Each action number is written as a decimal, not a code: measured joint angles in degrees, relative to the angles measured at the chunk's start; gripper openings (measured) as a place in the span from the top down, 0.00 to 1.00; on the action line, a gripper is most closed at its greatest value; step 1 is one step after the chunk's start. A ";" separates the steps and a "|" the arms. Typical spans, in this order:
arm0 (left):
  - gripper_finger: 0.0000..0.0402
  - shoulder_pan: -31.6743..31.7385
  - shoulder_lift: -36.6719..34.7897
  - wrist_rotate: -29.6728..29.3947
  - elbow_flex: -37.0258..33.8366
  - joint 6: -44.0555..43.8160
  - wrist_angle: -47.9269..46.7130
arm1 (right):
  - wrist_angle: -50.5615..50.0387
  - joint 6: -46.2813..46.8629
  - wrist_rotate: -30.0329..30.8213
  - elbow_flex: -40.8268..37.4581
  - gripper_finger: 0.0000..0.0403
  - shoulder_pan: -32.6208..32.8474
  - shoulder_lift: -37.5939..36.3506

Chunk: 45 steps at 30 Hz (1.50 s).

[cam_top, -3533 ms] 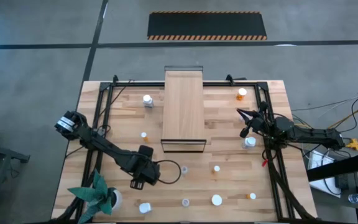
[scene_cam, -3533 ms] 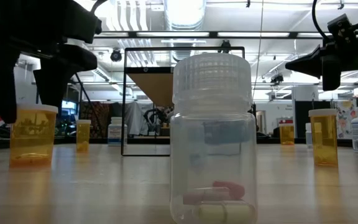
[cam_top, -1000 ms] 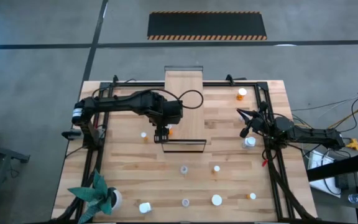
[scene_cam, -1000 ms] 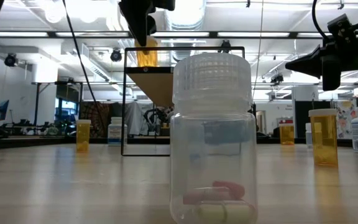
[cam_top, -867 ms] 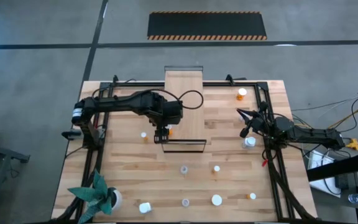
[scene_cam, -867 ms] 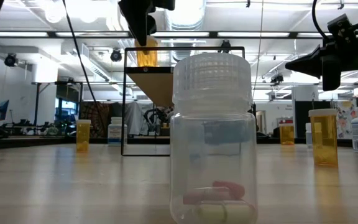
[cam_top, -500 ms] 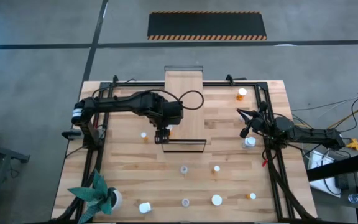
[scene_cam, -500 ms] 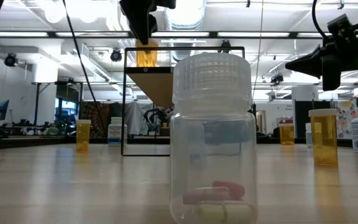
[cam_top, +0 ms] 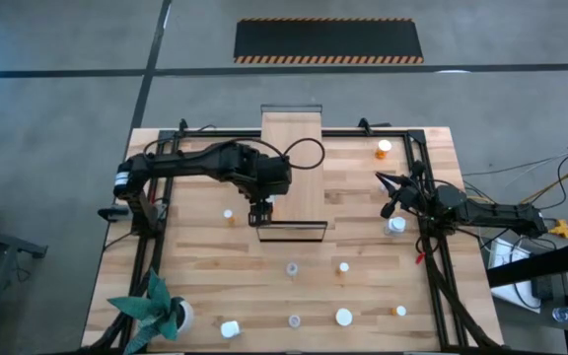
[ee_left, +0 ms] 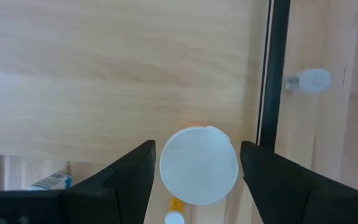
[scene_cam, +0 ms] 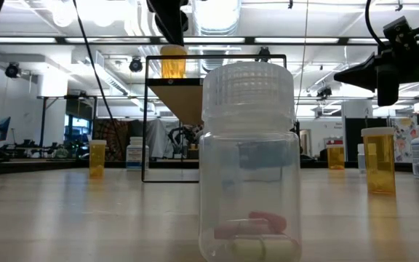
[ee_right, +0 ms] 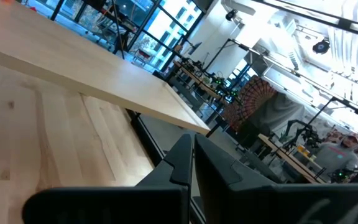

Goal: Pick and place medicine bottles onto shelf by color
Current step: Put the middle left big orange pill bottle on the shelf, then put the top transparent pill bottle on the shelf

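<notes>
My left gripper (cam_top: 261,211) (ee_left: 198,177) is open above the near left corner of the pale wood shelf (cam_top: 291,168). An orange bottle with a white cap (ee_left: 198,165) (scene_cam: 173,62) stands upright on its base there, on the shelf board (scene_cam: 188,91). In the left wrist view the fingers stand on either side of the cap with thin gaps. In the low view the gripper (scene_cam: 169,22) hangs just above the cap. My right gripper (cam_top: 380,179) (ee_right: 191,152) is shut and waits in the air over the table's right part.
Several bottles stand about the table: a white one (cam_top: 233,158) left of the shelf, a small orange one (cam_top: 228,214), an orange one (cam_top: 384,149) far right, one (cam_top: 396,225) below the right arm, several near the near edge (cam_top: 344,317). A potted plant (cam_top: 156,308) fills the near left corner.
My left gripper has let go of the orange bottle and risen a little, straight up off its cap. The bottle stays upright on the shelf's near left corner, its white cap now showing in the low view.
</notes>
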 joint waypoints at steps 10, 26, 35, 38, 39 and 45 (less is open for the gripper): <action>0.36 -0.07 0.00 -0.38 2.75 -1.52 -0.28 | 0.00 -0.01 0.00 0.00 0.98 0.02 0.00; 0.46 -0.26 -12.67 -1.01 -8.08 7.15 19.76 | 0.01 0.01 0.01 0.02 0.98 0.01 -0.01; 0.74 -0.06 -30.56 0.50 -45.40 11.24 61.18 | -0.01 0.01 0.02 0.00 0.98 0.01 0.01; 0.81 -0.04 -35.54 0.81 -57.33 12.26 76.87 | -0.02 0.02 0.02 0.00 0.98 0.01 -0.01; 0.83 -0.02 -36.93 0.81 -61.05 12.41 81.87 | -0.02 -0.01 0.02 0.02 0.98 0.01 -0.01; 0.94 1.62 -44.99 0.81 -79.56 12.49 106.94 | 0.01 0.02 0.02 0.01 0.98 0.00 0.01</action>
